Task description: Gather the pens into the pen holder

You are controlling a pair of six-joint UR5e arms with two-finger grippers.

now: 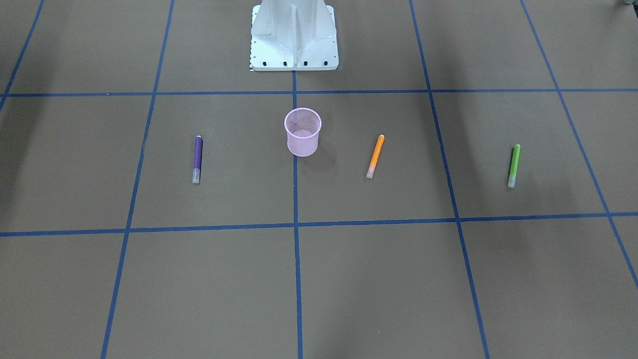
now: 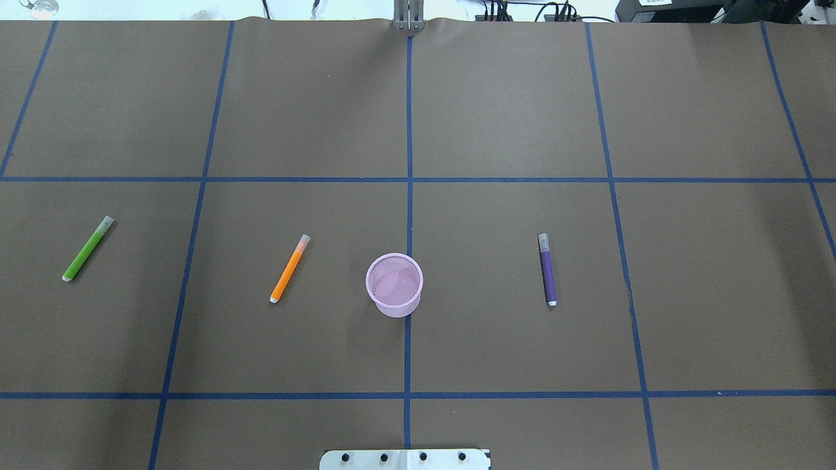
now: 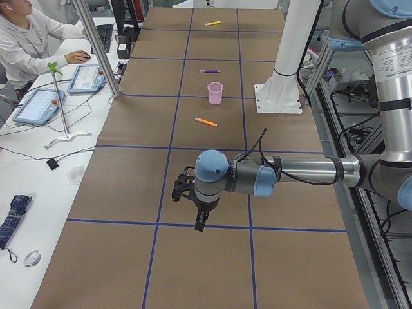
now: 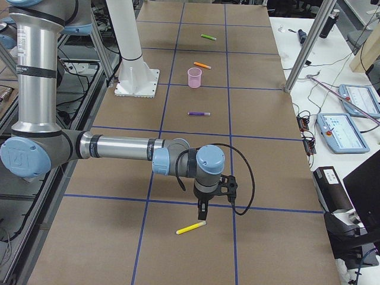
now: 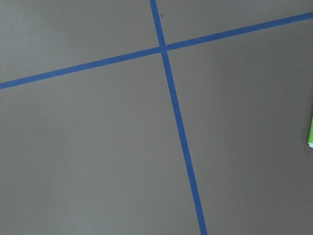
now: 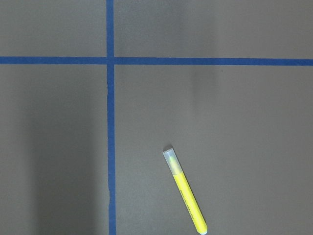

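Note:
The pink mesh pen holder stands upright and empty at the table's middle, close to the robot base. An orange pen and a green pen lie flat to its left, a purple pen to its right. A yellow pen lies far out on the right end, and the right wrist view looks down on that yellow pen. My right gripper hangs well above it, pointing down. My left gripper hovers over bare table at the left end. Both grippers are wide open.
The white robot base sits on the near side of the holder. A metal post stands at the table's far edge, and a person sits at a side desk with tablets. Blue tape lines grid the brown table.

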